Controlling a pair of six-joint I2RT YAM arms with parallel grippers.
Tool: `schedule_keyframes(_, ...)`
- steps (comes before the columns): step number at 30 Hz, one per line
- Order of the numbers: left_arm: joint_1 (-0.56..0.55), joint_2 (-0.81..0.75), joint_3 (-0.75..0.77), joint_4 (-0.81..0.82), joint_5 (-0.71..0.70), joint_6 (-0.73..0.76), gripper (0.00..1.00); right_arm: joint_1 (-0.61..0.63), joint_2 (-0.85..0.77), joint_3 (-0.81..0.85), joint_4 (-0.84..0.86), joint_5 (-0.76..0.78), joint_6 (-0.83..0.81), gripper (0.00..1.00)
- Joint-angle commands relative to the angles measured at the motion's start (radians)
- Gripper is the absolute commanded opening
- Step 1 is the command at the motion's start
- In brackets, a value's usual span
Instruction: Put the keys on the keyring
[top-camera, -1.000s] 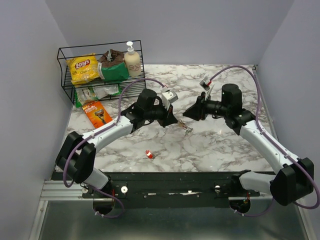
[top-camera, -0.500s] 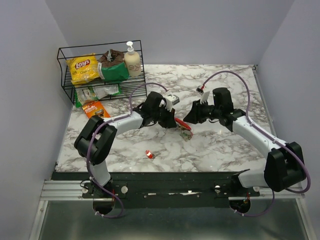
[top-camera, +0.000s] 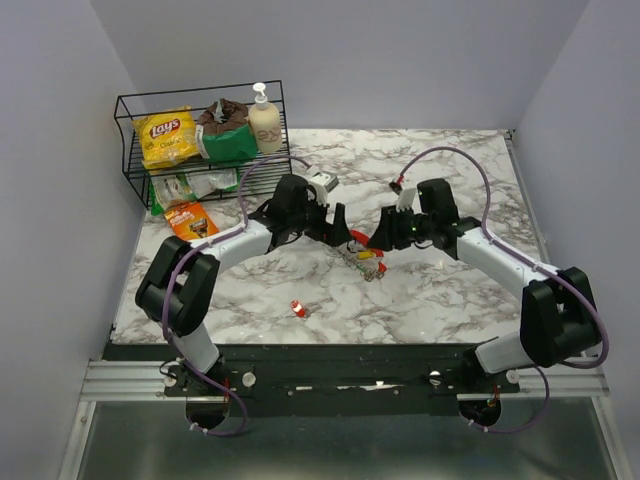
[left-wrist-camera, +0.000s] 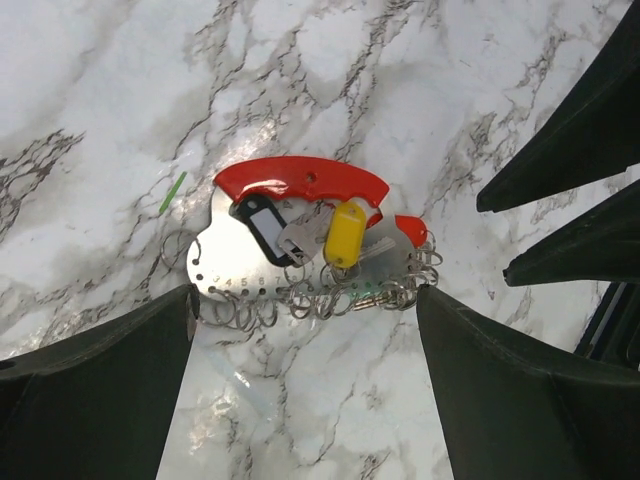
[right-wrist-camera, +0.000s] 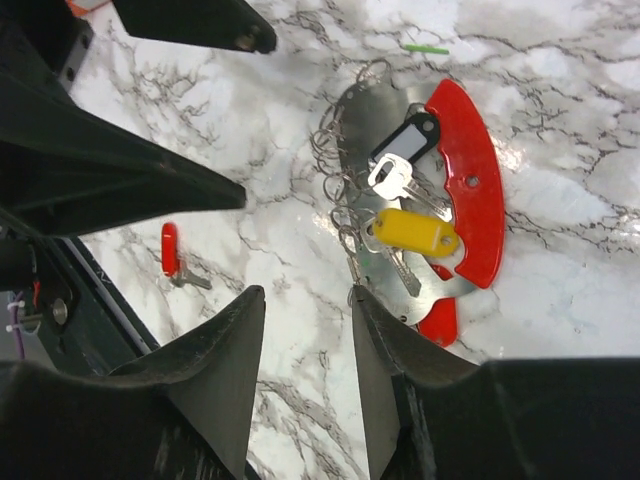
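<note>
The keyring (left-wrist-camera: 300, 180), a red curved handle on a silvery plate hung with several small rings, lies flat on the marble between both grippers (top-camera: 362, 252). A yellow-tagged key (left-wrist-camera: 345, 232) and a black-tagged key (left-wrist-camera: 262, 222) lie on it. A red-headed key (right-wrist-camera: 170, 250) lies loose nearer the arms' bases (top-camera: 298, 308). My left gripper (left-wrist-camera: 305, 292) is open wide, its fingers on either side of the row of rings, holding nothing. My right gripper (right-wrist-camera: 305, 292) is open over bare marble, its fingertips well above the table.
A black wire basket (top-camera: 130, 180) with a chips bag, packets and a soap bottle (top-camera: 264, 120) stands at the back left. An orange package (top-camera: 195, 228) lies in front of it. A thin green sliver (left-wrist-camera: 172, 192) lies beside the keyring.
My left gripper has gone from shut to wide open and let go of the keyring, which now lies flat on the table. My right gripper has opened somewhat wider.
</note>
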Motion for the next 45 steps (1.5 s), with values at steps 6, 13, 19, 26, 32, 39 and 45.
schedule_keyframes(6, 0.064, -0.038, -0.121, 0.049, 0.033, -0.137, 0.96, 0.044, 0.084, 0.05, -0.094, 0.127, -0.006, 0.48)
schedule_keyframes(13, 0.066, -0.035, -0.18, 0.095, 0.093, -0.201, 0.91, 0.055, 0.121, 0.08, -0.133, 0.15, -0.003, 0.46)
schedule_keyframes(19, 0.064, -0.007, -0.22, 0.193, 0.114, -0.281, 0.81, 0.068, 0.144, 0.102, -0.146, 0.162, 0.003, 0.43)
schedule_keyframes(26, 0.066, 0.042, -0.189, 0.209, 0.085, -0.327, 0.72, 0.079, 0.179, 0.137, -0.146, 0.168, 0.014, 0.41)
schedule_keyframes(32, 0.066, 0.098, -0.168, 0.232, 0.073, -0.349, 0.58, 0.081, 0.193, 0.151, -0.146, 0.171, 0.014, 0.4)
schedule_keyframes(39, 0.062, 0.152, -0.137, 0.238, 0.061, -0.338, 0.46, 0.081, 0.187, 0.154, -0.146, 0.174, 0.012, 0.4)
schedule_keyframes(45, 0.062, 0.18, -0.125, 0.229, 0.045, -0.333, 0.46, 0.081, 0.188, 0.16, -0.147, 0.179, 0.009, 0.4)
